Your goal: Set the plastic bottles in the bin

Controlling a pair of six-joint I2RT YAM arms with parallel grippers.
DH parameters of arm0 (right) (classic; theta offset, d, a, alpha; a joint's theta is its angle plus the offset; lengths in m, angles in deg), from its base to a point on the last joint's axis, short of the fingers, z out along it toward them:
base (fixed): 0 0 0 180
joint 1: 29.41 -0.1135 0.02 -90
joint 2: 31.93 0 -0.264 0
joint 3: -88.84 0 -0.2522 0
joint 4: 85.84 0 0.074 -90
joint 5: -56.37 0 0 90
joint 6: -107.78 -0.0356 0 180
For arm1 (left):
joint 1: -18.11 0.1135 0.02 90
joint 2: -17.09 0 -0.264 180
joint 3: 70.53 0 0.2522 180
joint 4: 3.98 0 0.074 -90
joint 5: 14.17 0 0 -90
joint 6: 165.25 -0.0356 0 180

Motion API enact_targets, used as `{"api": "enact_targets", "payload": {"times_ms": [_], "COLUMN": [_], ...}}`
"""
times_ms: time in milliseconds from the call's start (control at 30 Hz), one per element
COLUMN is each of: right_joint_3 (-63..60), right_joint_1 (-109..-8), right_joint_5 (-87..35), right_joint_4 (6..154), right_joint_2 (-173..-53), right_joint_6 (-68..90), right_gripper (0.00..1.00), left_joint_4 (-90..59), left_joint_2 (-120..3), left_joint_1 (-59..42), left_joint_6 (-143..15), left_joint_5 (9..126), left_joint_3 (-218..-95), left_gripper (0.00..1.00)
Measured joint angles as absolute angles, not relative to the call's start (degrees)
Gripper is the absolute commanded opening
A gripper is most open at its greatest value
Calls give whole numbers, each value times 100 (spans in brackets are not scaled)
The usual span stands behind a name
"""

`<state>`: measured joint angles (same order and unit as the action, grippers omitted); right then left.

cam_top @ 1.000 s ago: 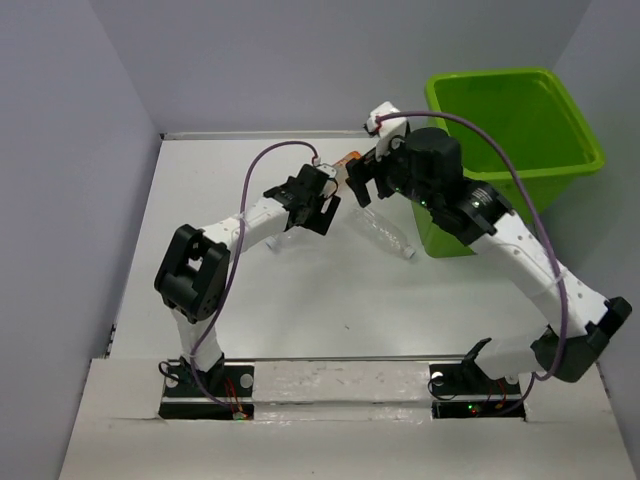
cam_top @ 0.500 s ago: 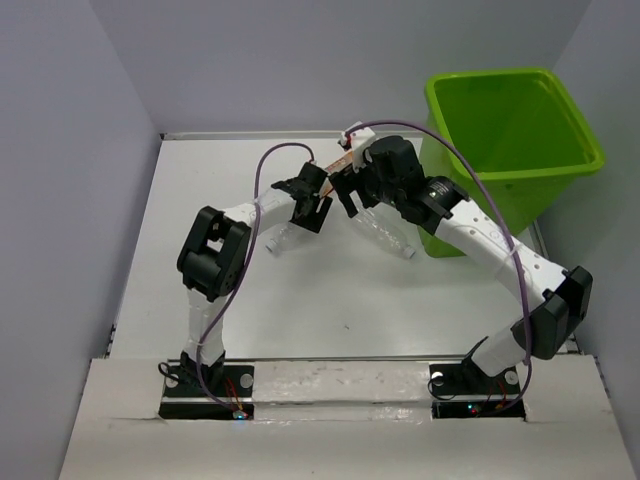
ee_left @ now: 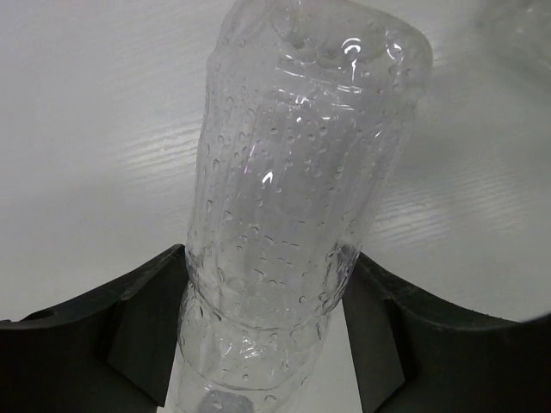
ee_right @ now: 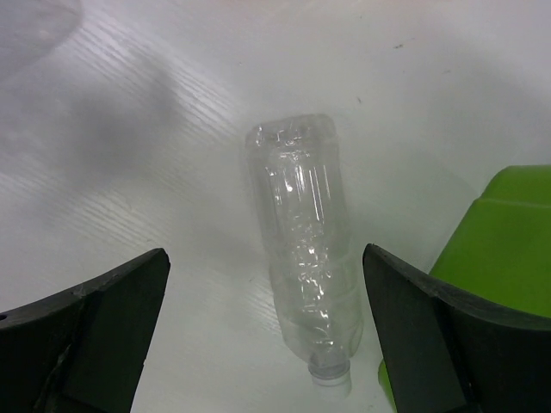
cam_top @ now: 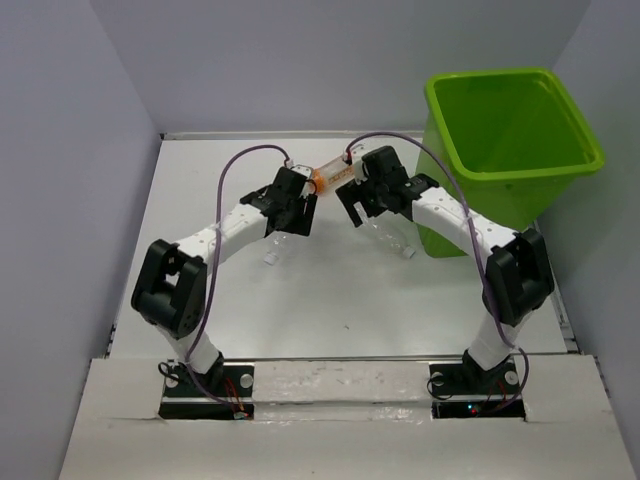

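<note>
Slippage is the worry here. A clear, droplet-beaded plastic bottle is pinched between the jaws of the left gripper, cap end toward the wrist. Its thin, wet walls could buckle and be squeezed out on the way to the large lime-green plastic bin at 2 o'clock. The right gripper, jaws spread wide and empty, is hung over a second clear crinkled bottle lying at the bin's 8 o'clock. A small orange bottle is seen between the two wrists; it could be knocked away, or the arms clipped together.

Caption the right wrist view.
Open right gripper above a clear bottle lying on the table beside the green bin.
</note>
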<state>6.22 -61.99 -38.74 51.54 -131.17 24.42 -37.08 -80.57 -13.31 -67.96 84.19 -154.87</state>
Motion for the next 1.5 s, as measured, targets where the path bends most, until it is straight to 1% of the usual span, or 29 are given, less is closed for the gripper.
{"api": "enact_targets", "payload": {"times_ms": [167, 333, 367, 433, 533, 567, 600, 667, 733, 800, 933, 1000, 1067, 1167, 1233, 1300, 1333, 1467, 1500], "right_joint_3": [617, 619, 619, 624, 624, 624, 622, 602, 508, 311, 97, 154, 375, 1389, 1974, 2514, 2785, 3015, 3006], "right_joint_1": [-6135, -5987, -5963, -5915, -5899, -5910, -5919, -5980, -6074, -6249, -6590, -6693, -6688, -6658, -6631, -6306, -5976, -5084, -4944], "right_joint_5": [-3900, -4070, -4114, -4197, -4225, -4199, -4180, -4151, -4136, -4121, -3963, -3769, -3751, -4180, -4748, -5185, -5373, -5635, -5642], "right_joint_4": [5163, 5165, 5165, 5172, 5176, 5169, 5165, 5202, 5248, 5224, 5165, 5145, 5097, 5220, 5576, 5926, 6155, 6435, 6459], "right_joint_2": [-13773, -14330, -14400, -14527, -14665, -14708, -14708, -14614, -14413, -13930, -12555, -11484, -10796, -9985, -9874, -9871, -9943, -10330, -10444], "right_joint_6": [2534, 2553, 2553, 2551, 2542, 2505, 2483, 2381, 2297, 2188, 2022, 1946, 1919, 1935, 2158, 2435, 2523, 2564, 2549], "right_gripper": [100, 98, 97, 91, 73, 58, 50, 37, 36, 35, 33, 33, 32, 33, 33, 33, 33, 33, 42], "left_joint_4": [-3500, -3474, -3454, -3430, -3417, -3419, -3419, -3404, -3358, -3332, -3330, -3273, -3153, -2969, -2851, -2761, -2718, -2643, -2637], "left_joint_2": [-7021, -6256, -6136, -5800, -5312, -5192, -5070, -4928, -4779, -4698, -4532, -4477, -4416, -4379, -4381, -4381, -4381, -4425, -4473], "left_joint_1": [-1328, -1328, -1328, -1328, -1328, -1328, -1328, -1328, -1328, -1328, -1328, -1328, -1339, -1446, -1602, -1794, -1984, -2434, -2524], "left_joint_6": [-6499, -6322, -6291, -6232, -6156, -6136, -6121, -6114, -6101, -6082, -6034, -6003, -5946, -5843, -5778, -5749, -5738, -5741, -5741], "left_joint_5": [8089, 7971, 7942, 7890, 7774, 7719, 7652, 7529, 7383, 7297, 7099, 6908, 6718, 6515, 6438, 6436, 6452, 6497, 6508], "left_joint_3": [-14993, -14836, -14836, -14836, -14858, -14891, -14945, -15057, -15199, -15282, -15527, -15664, -15732, -15820, -15909, -15979, -16045, -16292, -16410], "left_gripper": [59, 59, 59, 59, 59, 59, 59, 59, 59, 59, 59, 59, 59, 57, 57, 57, 57, 57, 57]}}
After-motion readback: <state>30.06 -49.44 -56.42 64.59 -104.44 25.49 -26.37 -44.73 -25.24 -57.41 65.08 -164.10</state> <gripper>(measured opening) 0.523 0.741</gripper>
